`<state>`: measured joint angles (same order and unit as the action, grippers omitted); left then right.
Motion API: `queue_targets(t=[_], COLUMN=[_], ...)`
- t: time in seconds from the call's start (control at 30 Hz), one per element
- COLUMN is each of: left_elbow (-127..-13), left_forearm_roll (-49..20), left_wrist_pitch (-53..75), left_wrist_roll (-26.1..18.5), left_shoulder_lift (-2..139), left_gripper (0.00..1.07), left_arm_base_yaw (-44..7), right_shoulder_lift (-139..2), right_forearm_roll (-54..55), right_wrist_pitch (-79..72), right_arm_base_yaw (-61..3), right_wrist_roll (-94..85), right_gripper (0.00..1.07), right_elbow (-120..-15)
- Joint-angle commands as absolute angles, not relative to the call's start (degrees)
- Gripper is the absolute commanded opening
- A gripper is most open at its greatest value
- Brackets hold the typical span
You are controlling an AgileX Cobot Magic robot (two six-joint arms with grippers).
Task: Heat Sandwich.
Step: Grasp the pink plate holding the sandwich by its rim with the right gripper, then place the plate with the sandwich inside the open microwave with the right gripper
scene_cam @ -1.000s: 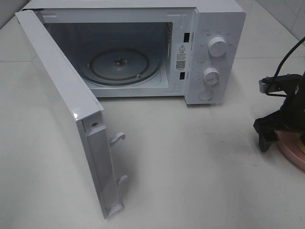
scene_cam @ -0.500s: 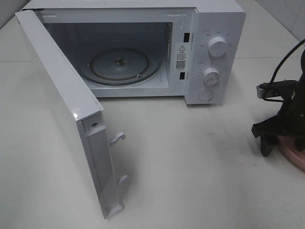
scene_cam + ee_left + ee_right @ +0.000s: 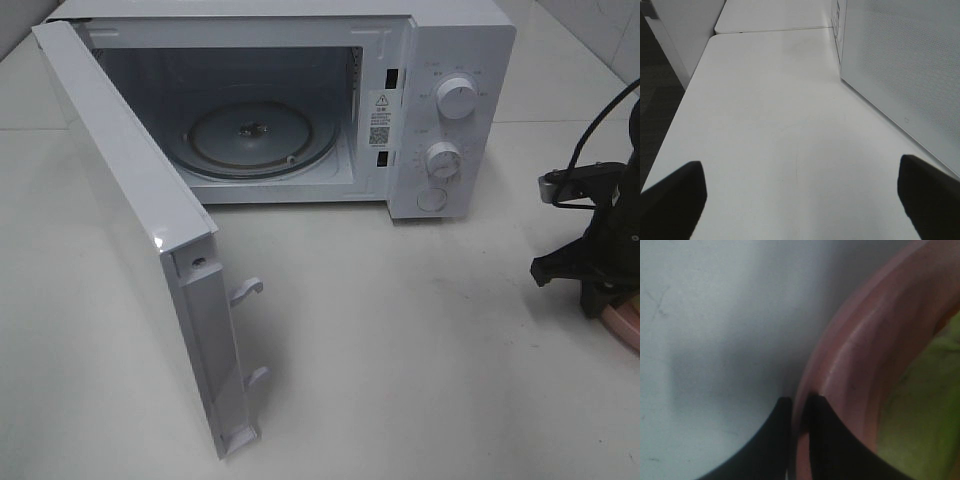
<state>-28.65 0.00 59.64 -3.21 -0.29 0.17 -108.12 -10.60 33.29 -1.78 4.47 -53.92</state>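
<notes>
The right gripper (image 3: 799, 405) has its 2 fingers pinched on the rim of the pink plate (image 3: 855, 355), 1 finger outside the rim and 1 inside, well off to the right of the microwave (image 3: 300, 30). Gripping the plate rather than the food looks like a way to carry the sandwich (image 3: 920, 410) without squashing it. The sandwich lies on that plate, just past the fingers. The microwave's door (image 3: 130, 220) stands swung wide and its glass turntable (image 3: 255, 135) is bare, apparently left ready for the load. The left gripper (image 3: 800, 165) is spread wide over the table (image 3: 765, 100) beside the microwave, holding nothing. Only the right wrist view shows the pinch and the green filling. The high view hides both behind the arm, but it shows the stretch of table between plate and microwave.
</notes>
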Motion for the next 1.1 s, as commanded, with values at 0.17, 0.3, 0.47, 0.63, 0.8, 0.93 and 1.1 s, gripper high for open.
queue_targets(t=[0.17, 0.3, 0.47, 0.63, 0.8, 0.93, 1.1], left_elbow=[-28.6, -28.6, -28.6, -28.6, -28.6, -28.6, -28.6], left_forearm_roll=[-0.4, -0.4, -0.4, -0.4, -0.4, -0.4, -0.4], left_wrist_pitch=[59.5, 59.5, 59.5, 59.5, 59.5, 59.5, 59.5], left_wrist_roll=[-3.0, -3.0, -3.0, -3.0, -3.0, -3.0, -3.0], left_shoulder_lift=[-1.9, -1.9, -1.9, -1.9, -1.9, -1.9, -1.9], left_gripper=[0.98, 0.98, 0.98, 0.98, 0.98, 0.98, 0.98], left_arm_base_yaw=[0.2, 0.2, 0.2, 0.2, 0.2, 0.2, 0.2], right_shoulder_lift=[-108.5, -108.5, -108.1, -106.2, -104.6, -103.2, -100.7], right_forearm_roll=[-10.5, -10.8, -14.6, -21.0, -23.5, -23.7, -24.4], right_wrist_pitch=[34.1, 34.9, 36.3, 38.9, 41.8, 43.5, 46.6], right_arm_base_yaw=[-1.7, -2.2, -4.1, -6.4, -8.4, -9.7, -11.5], right_wrist_roll=[5.1, 5.2, 8.3, 14.2, 15.5, 15.5, 15.5], right_gripper=[0.00, 0.00, 0.00, 0.00, 0.00, 0.00, 0.00], right_elbow=[-53.7, -53.7, -53.7, -53.7, -53.6, -53.6, -53.5])
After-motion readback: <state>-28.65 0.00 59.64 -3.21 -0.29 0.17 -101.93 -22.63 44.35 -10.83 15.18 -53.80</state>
